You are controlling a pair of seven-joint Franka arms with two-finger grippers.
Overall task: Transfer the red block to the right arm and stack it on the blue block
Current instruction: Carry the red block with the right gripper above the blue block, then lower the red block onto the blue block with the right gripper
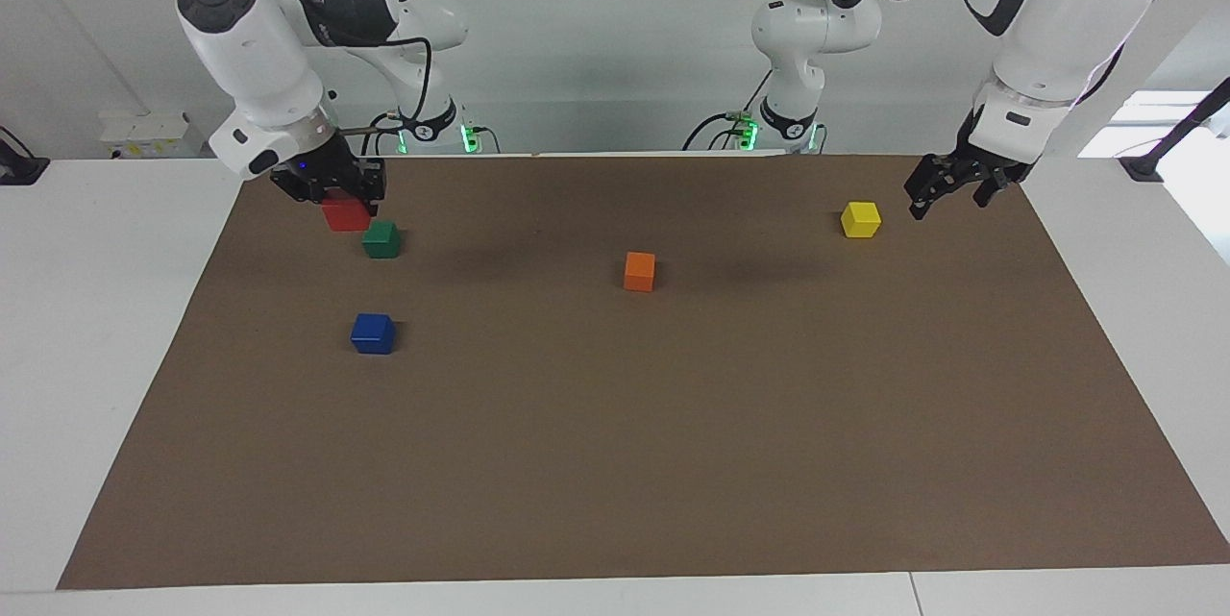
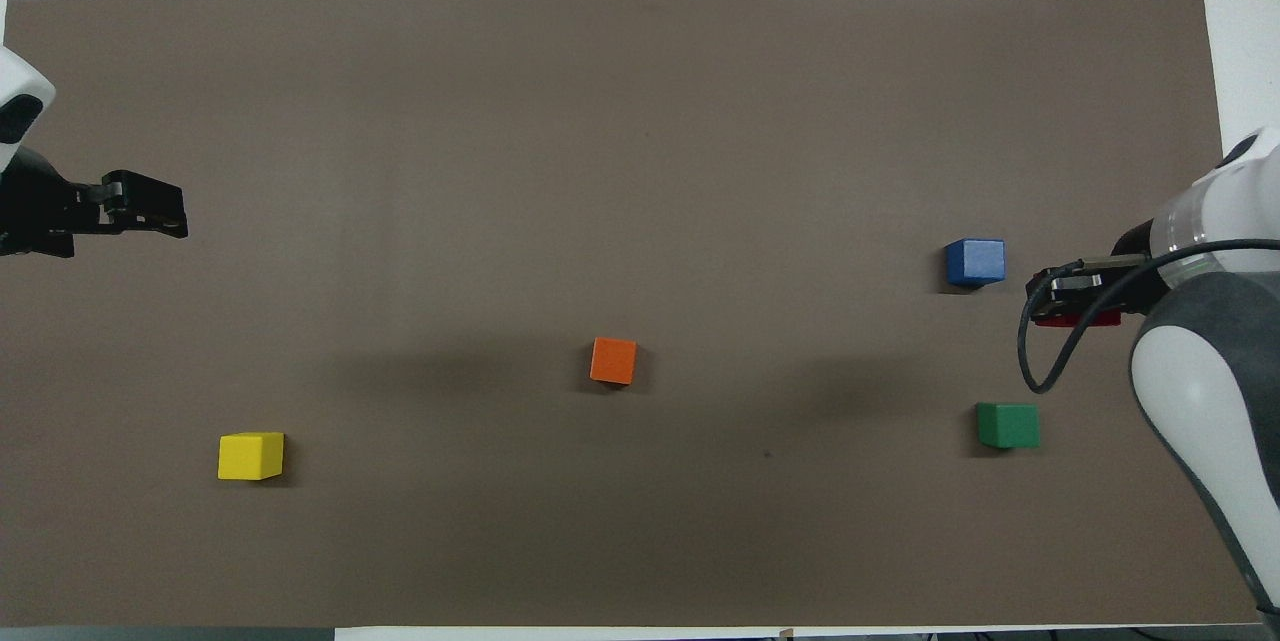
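Note:
My right gripper [image 1: 343, 206] is shut on the red block [image 1: 345, 214] and points down, holding it in the air over the brown mat [image 1: 673, 424] close to the green block [image 1: 381, 239]. In the overhead view only a red sliver of the red block [image 2: 1078, 319] shows under the right gripper [image 2: 1062, 295], between the blue block [image 2: 975, 262] and the green block [image 2: 1007, 425]. The blue block [image 1: 373, 333] sits alone on the mat, farther from the robots than the green one. My left gripper [image 1: 924, 201] hangs open beside the yellow block [image 1: 861, 219], holding nothing; the overhead view shows the left gripper [image 2: 165, 219] over the mat's edge.
An orange block [image 1: 640, 271] lies mid-mat, also seen as the orange block [image 2: 613, 361] from overhead. The yellow block [image 2: 251, 456] lies near the left arm's end. The right arm's cable [image 2: 1040, 361] loops over the mat near the green block.

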